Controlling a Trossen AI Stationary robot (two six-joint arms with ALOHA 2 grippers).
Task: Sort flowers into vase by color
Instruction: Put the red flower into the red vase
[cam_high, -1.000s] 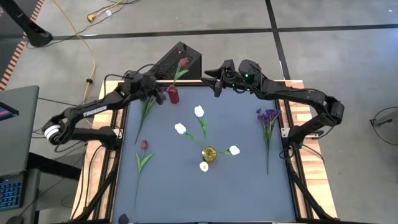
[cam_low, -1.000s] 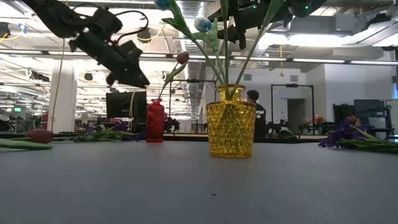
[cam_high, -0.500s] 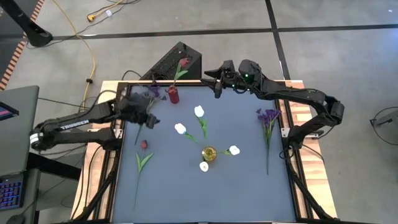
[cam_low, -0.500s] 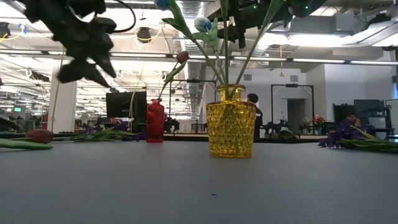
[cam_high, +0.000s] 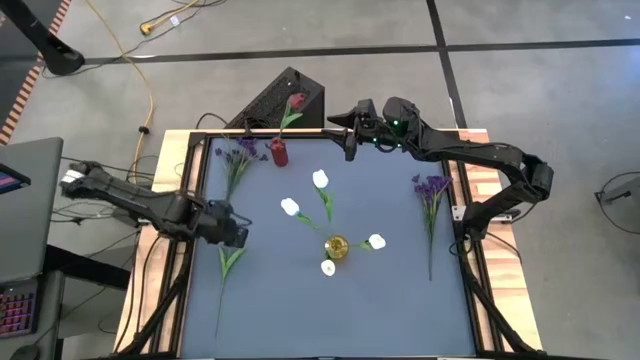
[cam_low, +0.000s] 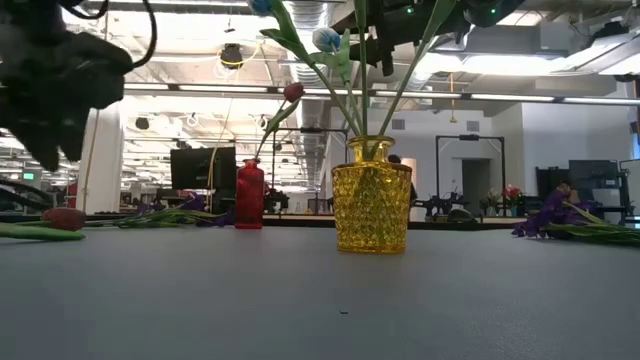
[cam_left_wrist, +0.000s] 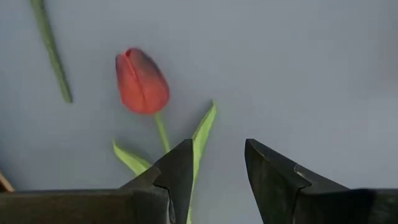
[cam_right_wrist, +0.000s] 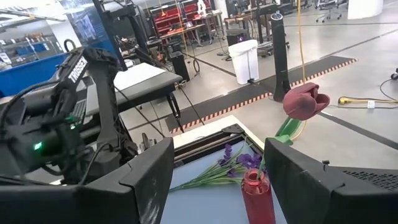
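Yellow vase (cam_high: 336, 247) holds apparently four white tulips (cam_high: 320, 179).

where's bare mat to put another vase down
The near strip of the mat, below the yellow vase, is bare. So is the patch between the white tulips and the purple sprig. The far left corner is crowded: red vase, purple flowers.

White tulips (cam_high: 320, 180) fan out from a yellow vase (cam_high: 336, 247); one red tulip (cam_high: 295, 102) stands in a red vase (cam_high: 279, 153), another (cam_left_wrist: 142, 81) lies flat; purple sprigs (cam_high: 431, 187) rest on both sides.
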